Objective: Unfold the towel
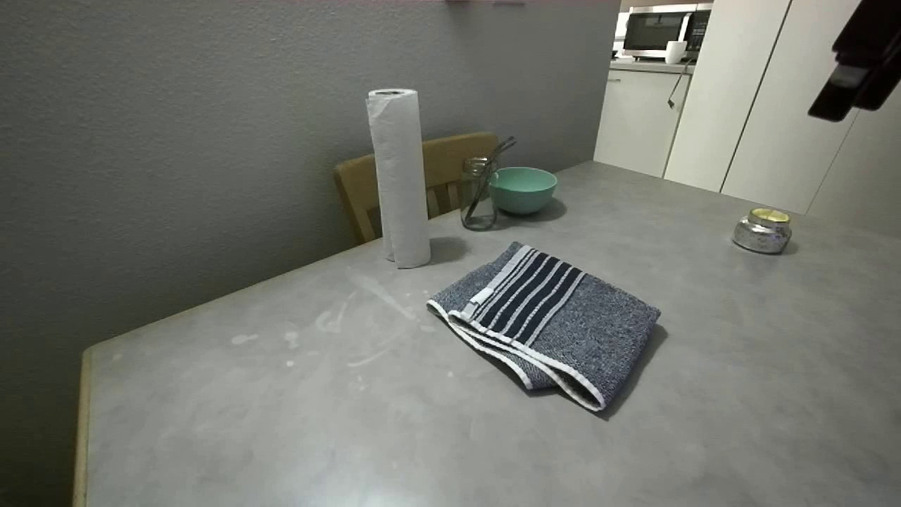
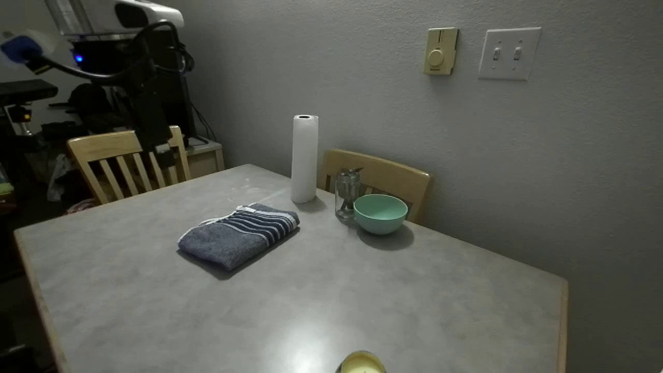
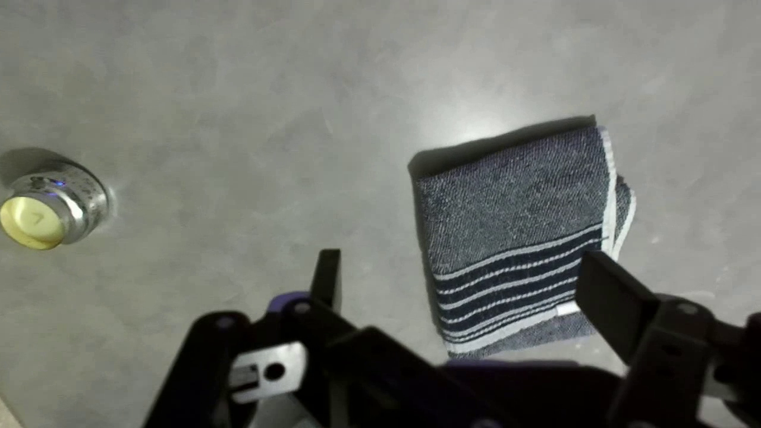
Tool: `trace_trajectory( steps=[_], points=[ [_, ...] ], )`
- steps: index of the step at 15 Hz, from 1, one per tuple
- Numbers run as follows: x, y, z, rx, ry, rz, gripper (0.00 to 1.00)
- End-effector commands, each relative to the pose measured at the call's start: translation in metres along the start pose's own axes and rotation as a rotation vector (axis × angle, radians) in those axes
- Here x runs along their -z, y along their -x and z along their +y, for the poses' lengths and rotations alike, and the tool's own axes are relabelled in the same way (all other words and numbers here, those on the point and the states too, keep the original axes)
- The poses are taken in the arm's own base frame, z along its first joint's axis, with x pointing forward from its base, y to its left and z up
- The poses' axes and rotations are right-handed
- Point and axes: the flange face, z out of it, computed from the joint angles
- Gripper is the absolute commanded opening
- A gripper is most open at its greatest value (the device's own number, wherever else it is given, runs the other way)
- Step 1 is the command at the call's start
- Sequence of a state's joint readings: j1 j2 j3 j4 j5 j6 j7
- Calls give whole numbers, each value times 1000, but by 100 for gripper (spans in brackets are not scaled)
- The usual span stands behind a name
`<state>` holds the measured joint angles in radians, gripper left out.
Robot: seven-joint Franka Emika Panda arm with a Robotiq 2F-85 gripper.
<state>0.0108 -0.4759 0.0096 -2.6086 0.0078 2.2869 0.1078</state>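
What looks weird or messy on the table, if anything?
Two things: whitish marks spot the table near the paper roll, maybe dried spills or scuffs. And the towel is folded askew: its layers don't line up along the white edge. Nothing looks tipped over.

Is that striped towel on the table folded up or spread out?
Folded. The towel lies in stacked layers, one white-edged layer over another along one side.
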Motion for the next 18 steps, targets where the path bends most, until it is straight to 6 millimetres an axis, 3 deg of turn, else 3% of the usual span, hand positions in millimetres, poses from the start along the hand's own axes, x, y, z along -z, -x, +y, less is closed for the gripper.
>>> trace_trajectory(
  steps=[1,5,8,9,11,14,18],
  points=[
    [-46,-2,-30,91,-27,-90,100],
    [-99,7,-71,191,-14,-223,100],
    [-129,12,-89,281,23,-288,100],
    [-112,20,-83,226,19,-263,100],
    [-126,20,-90,251,24,-291,100],
    [-128,16,-91,259,21,-292,100],
    [-146,5,-102,223,-48,-193,100]
  ],
)
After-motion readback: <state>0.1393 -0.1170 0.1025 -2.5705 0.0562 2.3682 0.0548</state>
